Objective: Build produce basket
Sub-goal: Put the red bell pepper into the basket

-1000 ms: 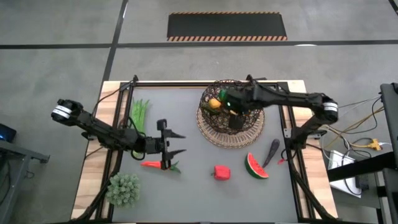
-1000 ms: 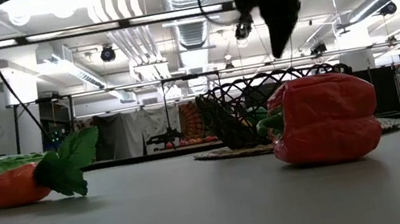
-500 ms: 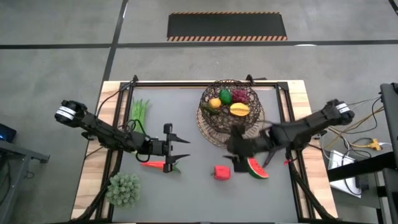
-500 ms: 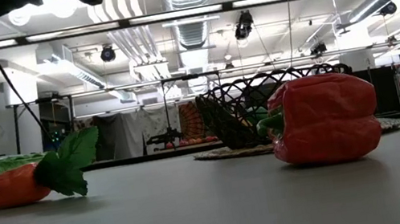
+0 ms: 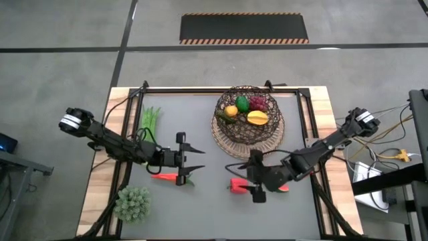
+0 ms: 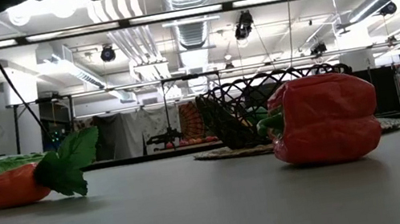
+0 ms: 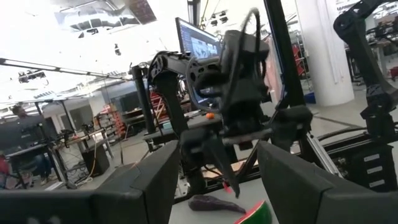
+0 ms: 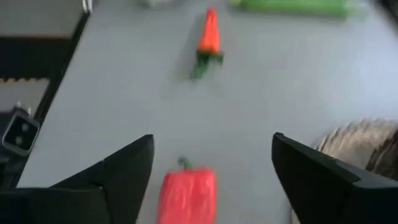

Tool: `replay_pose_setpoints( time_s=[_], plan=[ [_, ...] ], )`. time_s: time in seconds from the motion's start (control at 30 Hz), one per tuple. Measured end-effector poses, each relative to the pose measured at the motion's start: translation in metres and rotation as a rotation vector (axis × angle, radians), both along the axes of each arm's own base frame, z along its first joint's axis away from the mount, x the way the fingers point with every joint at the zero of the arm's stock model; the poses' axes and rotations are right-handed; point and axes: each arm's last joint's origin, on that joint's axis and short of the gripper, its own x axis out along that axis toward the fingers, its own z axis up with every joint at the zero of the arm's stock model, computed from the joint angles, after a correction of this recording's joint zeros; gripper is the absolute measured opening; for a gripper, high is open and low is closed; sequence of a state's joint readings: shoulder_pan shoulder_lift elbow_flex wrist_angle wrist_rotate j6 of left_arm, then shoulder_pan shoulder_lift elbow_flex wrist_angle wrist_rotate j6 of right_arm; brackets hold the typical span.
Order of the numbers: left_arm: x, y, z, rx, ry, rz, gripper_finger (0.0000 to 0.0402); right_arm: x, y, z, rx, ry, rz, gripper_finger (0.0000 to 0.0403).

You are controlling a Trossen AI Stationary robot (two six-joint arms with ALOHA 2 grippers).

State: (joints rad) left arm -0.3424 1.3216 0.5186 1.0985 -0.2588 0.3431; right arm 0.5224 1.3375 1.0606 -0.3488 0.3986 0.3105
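Observation:
The basket (image 5: 249,137) stands at the table's far middle and holds an orange, a lime, grapes and a yellow mango (image 5: 257,118). The red pepper (image 5: 237,185) lies near the front, resting on its side. My right gripper (image 5: 251,179) hangs open just above it; in the right wrist view the pepper (image 8: 186,193) shows below and between the spread fingers. The watermelon slice (image 5: 282,189) is mostly hidden under the right arm. My left gripper (image 5: 195,157) stands open over the carrot (image 5: 168,177), nothing between its fingers. Green beans (image 5: 150,120) lie at the far left.
A pale green leafy clump (image 5: 132,203) sits at the near left corner. In the left wrist view a dark eggplant (image 7: 208,203) lies on the table behind the right arm. Bare grey tabletop lies between the carrot and the pepper.
My right gripper has swung away from above the basket toward the table's near edge. It has come over the red pepper and tipped to point slanting downward. The mango that it covered now shows lying in the basket.

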Motion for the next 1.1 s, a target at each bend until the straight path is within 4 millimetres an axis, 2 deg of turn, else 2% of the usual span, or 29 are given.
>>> replay_pose_setpoints(
  time_s=[0.17,0.33,0.5,0.7,0.83,1.1],
  plan=[
    [0.000,0.000,0.000,-0.016,0.001,-0.004,0.0199,0.010,0.009,-0.019,0.063,0.167,-0.052,0.0337],
    [0.000,0.000,0.000,-0.017,0.001,-0.004,0.0199,0.017,0.017,-0.044,0.040,0.385,-0.134,0.0334],
    [0.000,0.000,0.000,-0.019,0.002,-0.003,0.0199,0.027,0.023,-0.068,0.027,0.465,-0.138,0.0326],
    [0.000,0.000,0.000,-0.019,0.003,-0.003,0.0199,0.031,0.025,-0.087,-0.010,0.519,-0.133,0.0314],
    [0.000,0.000,0.000,-0.022,0.003,-0.005,0.0199,0.032,0.025,-0.092,-0.025,0.529,-0.127,0.0285],
    [0.000,0.000,0.000,-0.022,0.004,-0.004,0.0199,0.030,0.024,-0.094,-0.044,0.522,-0.128,0.0185]
  ],
)
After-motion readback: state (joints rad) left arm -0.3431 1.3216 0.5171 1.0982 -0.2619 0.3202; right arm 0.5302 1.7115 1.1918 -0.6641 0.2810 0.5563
